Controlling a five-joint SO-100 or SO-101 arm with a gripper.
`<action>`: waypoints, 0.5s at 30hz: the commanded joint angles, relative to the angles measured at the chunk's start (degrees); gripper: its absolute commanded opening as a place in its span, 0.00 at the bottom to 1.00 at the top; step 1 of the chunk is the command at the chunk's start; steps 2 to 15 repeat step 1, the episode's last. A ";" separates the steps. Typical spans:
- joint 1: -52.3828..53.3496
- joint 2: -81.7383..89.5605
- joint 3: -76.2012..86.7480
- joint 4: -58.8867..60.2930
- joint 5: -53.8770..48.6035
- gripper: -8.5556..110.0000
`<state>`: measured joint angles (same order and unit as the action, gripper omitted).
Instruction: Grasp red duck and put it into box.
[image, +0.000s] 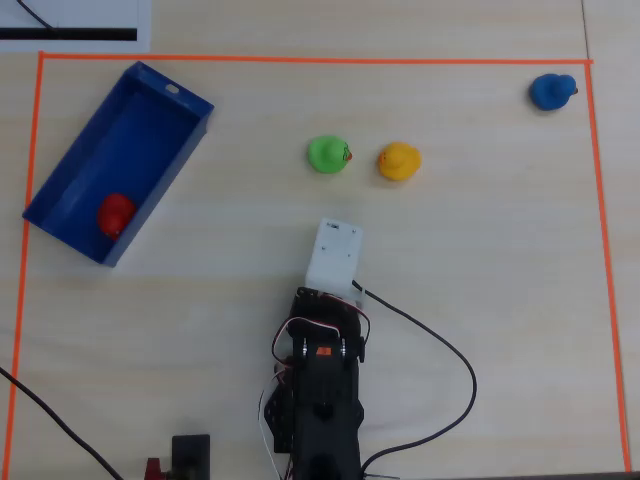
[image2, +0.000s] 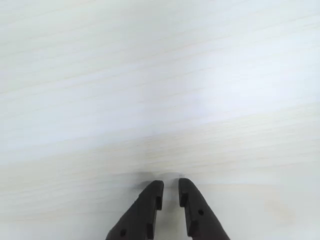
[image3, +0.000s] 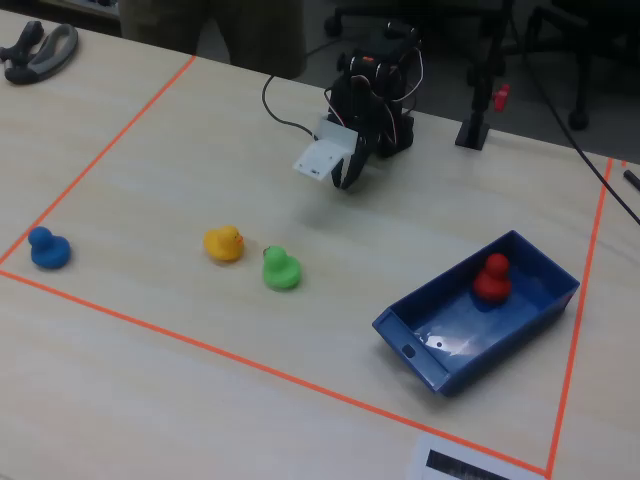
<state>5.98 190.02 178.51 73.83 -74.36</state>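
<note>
The red duck (image: 116, 213) sits inside the blue box (image: 160, 95), near the lower end in the overhead view, so the job looks done. The gripper (image2: 170, 194) hangs low over bare table (image2: 160, 90), well apart from the box, its jaws nearly together with only a thin gap and nothing between them. Little is left to go wrong, in my judgement. The green duck (image: 327, 154) and yellow duck (image: 398, 161) stand just beyond the arm; a careless forward swing could knock them. The blue duck (image: 551, 91) sits far off in a corner of the orange tape (image: 300, 60).
</note>
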 joint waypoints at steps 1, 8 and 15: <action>0.35 -0.35 -0.26 1.23 0.26 0.08; 0.35 -0.35 -0.26 1.23 0.26 0.08; 0.35 -0.35 -0.26 1.23 0.26 0.08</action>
